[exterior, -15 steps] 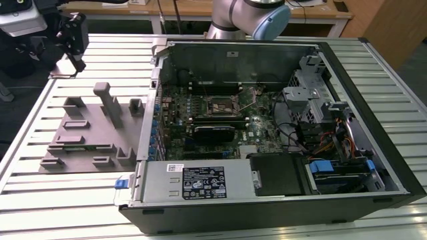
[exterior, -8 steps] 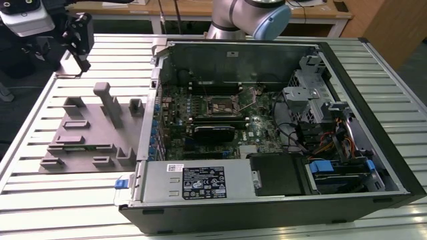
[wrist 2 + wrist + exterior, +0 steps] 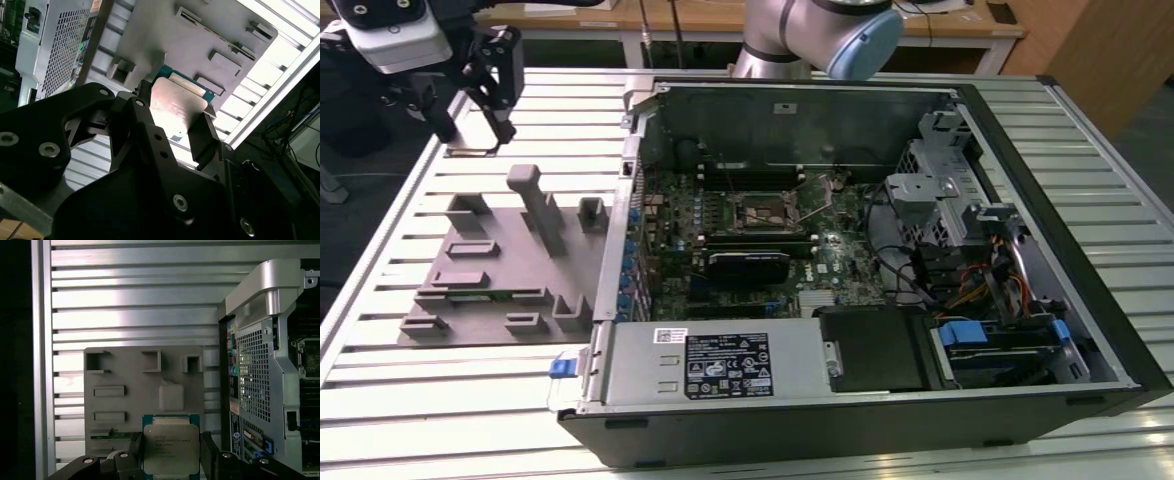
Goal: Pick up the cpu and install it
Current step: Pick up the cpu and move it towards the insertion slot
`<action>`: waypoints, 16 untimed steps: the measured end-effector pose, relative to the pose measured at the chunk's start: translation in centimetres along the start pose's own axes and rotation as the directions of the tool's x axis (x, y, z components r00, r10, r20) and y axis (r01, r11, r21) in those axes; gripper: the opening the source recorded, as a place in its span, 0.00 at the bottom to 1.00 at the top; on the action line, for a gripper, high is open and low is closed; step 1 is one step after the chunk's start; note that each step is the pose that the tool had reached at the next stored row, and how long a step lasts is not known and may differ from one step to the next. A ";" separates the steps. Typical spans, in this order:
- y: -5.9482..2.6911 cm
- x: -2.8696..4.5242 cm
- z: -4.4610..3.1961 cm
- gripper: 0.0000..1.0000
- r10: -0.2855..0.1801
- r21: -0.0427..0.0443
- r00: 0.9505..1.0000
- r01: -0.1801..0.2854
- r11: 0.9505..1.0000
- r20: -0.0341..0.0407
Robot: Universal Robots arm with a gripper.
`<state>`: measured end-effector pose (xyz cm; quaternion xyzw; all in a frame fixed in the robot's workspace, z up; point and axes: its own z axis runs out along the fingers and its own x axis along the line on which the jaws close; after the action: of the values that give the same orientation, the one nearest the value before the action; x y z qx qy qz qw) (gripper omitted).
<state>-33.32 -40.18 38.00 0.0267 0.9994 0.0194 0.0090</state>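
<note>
The cpu [image 3: 171,447], a flat square chip with a silvery-grey top and a thin green edge, sits between my black fingers [image 3: 207,452]. In both wrist views my gripper [image 3: 171,456] is shut on its two opposite sides. From the second wrist view the cpu [image 3: 177,105] shows its shiny top plate, with the gripper [image 3: 172,125] around it and the grey tray behind. In the exterior view the gripper [image 3: 478,135] hangs at the far left, beyond the tray [image 3: 480,290]. The open socket [image 3: 761,212] lies on the motherboard inside the computer case [image 3: 1087,260].
The grey plastic tray [image 3: 145,380] with raised blocks and slots lies on the slatted metal table [image 3: 440,400], left of the case in the exterior view. Inside the case are a black heatsink block [image 3: 747,266], a power supply [image 3: 707,365], drive cages and cables. The arm's base [image 3: 814,35] stands behind the case.
</note>
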 end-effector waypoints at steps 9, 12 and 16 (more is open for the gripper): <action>0.08 -1.58 0.03 0.54 0.000 0.000 1.000 0.000 1.000 0.000; 0.11 -2.10 0.04 0.54 0.000 0.000 1.000 0.000 1.000 0.000; 0.15 -2.76 0.06 0.54 0.000 0.000 1.000 0.000 1.000 0.000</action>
<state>-30.56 -40.18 38.00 0.0267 0.9994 0.0194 0.0090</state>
